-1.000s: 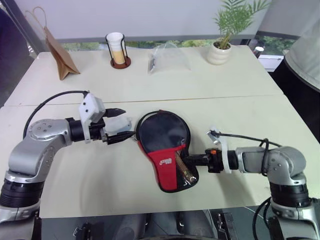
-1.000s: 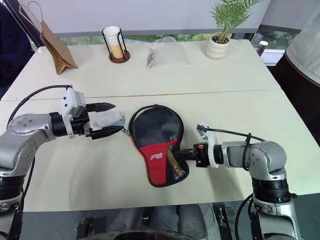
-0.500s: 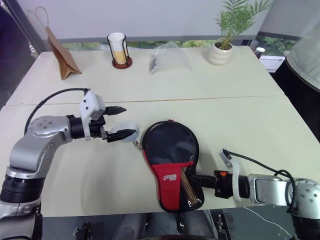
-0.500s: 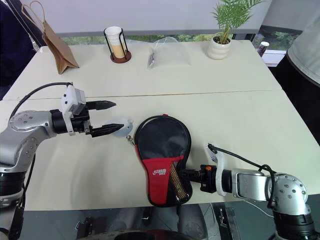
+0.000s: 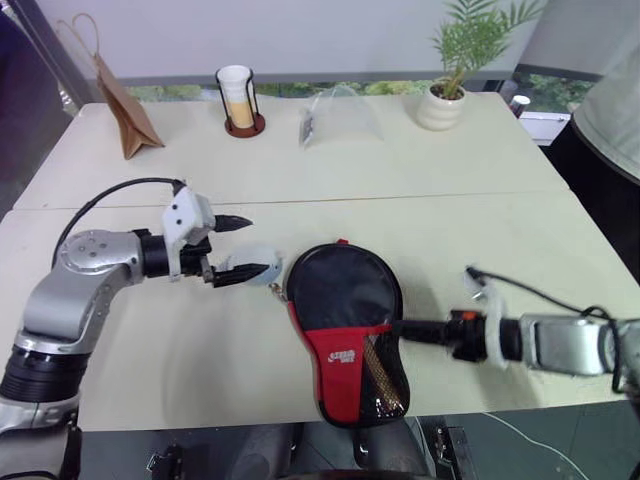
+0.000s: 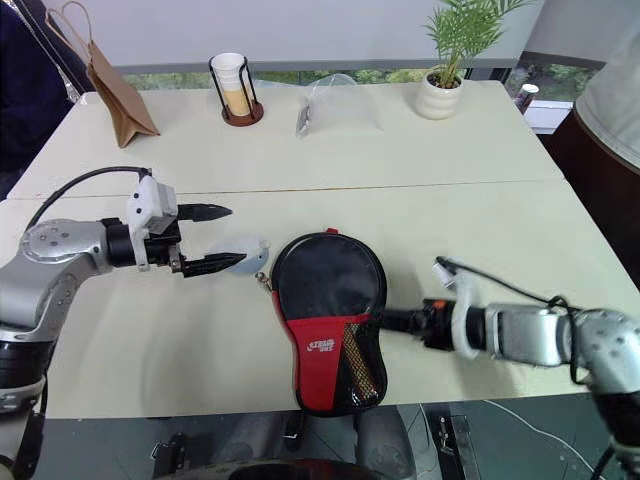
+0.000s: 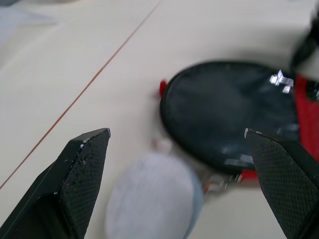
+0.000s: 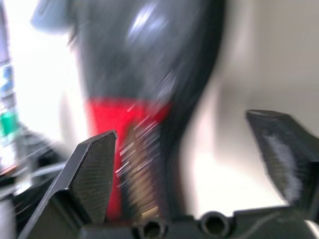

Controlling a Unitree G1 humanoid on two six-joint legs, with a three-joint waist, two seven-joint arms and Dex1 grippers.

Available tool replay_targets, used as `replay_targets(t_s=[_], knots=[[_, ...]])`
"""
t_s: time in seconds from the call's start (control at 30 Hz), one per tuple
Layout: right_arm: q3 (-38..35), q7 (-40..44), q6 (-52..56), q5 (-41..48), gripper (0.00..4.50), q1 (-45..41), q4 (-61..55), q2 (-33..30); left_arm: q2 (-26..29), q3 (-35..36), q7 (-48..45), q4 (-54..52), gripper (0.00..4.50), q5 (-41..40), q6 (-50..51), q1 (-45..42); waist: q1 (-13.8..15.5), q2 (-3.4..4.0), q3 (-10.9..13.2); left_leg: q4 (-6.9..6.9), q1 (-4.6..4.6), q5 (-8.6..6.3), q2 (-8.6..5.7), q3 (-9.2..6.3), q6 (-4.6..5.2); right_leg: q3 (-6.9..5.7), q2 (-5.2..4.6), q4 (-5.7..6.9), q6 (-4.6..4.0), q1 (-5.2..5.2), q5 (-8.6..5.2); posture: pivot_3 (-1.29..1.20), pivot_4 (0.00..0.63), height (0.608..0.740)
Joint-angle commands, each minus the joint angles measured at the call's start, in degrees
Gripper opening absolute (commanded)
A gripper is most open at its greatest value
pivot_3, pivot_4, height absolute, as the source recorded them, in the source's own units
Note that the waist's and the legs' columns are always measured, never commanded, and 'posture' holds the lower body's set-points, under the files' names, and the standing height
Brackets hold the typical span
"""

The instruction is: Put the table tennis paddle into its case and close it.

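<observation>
- A cream table (image 5: pixel 480 230) runs back to a window ledge; along its far edge stand a brown paper bag (image 5: pixel 118 105), a cup in a wire holder (image 5: pixel 237 98), a clear plastic pouch (image 5: pixel 340 113) and a potted plant (image 5: pixel 445 95).
- The case (image 5: pixel 348 330) lies flat near the front edge of the table, its round black end pointing away and its red panel and mesh pocket towards the robot.
- The table tennis paddle (image 5: pixel 373 365) appears to be inside: only a strip of its wooden handle can be made out through the mesh, and no rubber face is exposed.
- The left end effector (image 5: pixel 240 247) hovers just beside the round end of the case, its black fingers spread wide and grasping nothing; a small pale round object (image 7: pixel 152 199) lies on the table between them in the wrist view.
- The right end effector (image 8: pixel 194 144) points at the side of the case near the red panel; its wrist view shows the fingers parted and nothing between them.
- Judgement: insertion looks done. Whether the closure round the edge is fully shut cannot be told from here, so closing, or checking it, is what may remain.
</observation>
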Motion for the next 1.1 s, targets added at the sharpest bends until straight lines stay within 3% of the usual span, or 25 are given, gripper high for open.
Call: replay_targets(t_s=[0.03,0.17,0.27,0.4,0.5,0.87,1.1], knots=[[-0.7,10.8,0.0,-9.9,4.48,-6.7,0.6,-1.9,0.8,-0.4,-0.9,0.9,4.5,2.1,-3.7,-0.9,-0.1,0.04,0.0,-0.01,-0.01,0.0,0.0,0.0,0.0,0.0,0.0,-0.01,0.0,-0.02,0.0,0.0,0.15,0.74],[5.1,22.6,-3.7,-24.0,4.48,-20.1,-1.4,1.0,0.9,-1.1,-1.3,2.6,4.5,3.8,-5.8,-1.7,-0.4,0.12,0.1,-0.03,-0.09,0.0,0.03,0.03,0.0,0.0,0.01,-0.02,0.01,-0.14,0.01,0.0,0.15,0.74],[13.8,31.2,-10.6,-38.6,4.48,-25.2,-5.6,4.1,1.3,-2.2,-1.7,4.1,4.5,6.1,-8.1,-1.6,-0.3,0.11,0.1,-0.06,-0.09,-0.01,0.05,0.03,0.0,0.0,0.03,0.0,0.03,-0.17,0.01,0.0,0.15,0.74],[26.0,40.8,-23.8,-58.5,4.48,-26.2,-7.2,8.1,1.1,-3.4,-2.2,6.6,4.5,8.5,-11.1,-1.6,0.0,0.11,0.1,-0.06,-0.12,-0.04,-0.02,0.03,0.04,-0.01,-0.02,-0.01,0.25,-0.18,0.12,0.0,0.15,0.74],[31.7,44.8,-30.4,-68.1,4.48,-25.0,-5.2,11.6,0.3,-3.9,-2.2,7.7,4.5,9.1,-11.7,-2.0,-0.1,0.1,0.1,0.0,-0.13,-0.05,-0.09,0.03,0.06,-0.01,-0.04,-0.02,0.27,-0.17,0.13,0.0,0.15,0.74],[36.1,51.2,-34.8,-83.2,4.48,-19.6,6.2,21.2,-1.2,-8.0,-3.2,10.8,4.5,12.9,-15.9,-3.0,-0.6,0.07,0.1,-0.01,0.04,-0.04,-0.02,0.02,0.03,0.02,0.05,0.16,0.27,-0.14,0.15,0.0,0.15,0.74],[34.2,52.5,-33.4,-85.8,4.48,-18.4,7.0,23.5,-2.0,-10.5,-1.8,14.8,4.5,17.9,-19.9,-4.2,-0.7,0.07,0.0,-0.12,0.59,-0.05,0.01,0.0,0.01,0.02,0.08,0.18,0.26,0.1,0.14,0.0,0.15,0.74]])
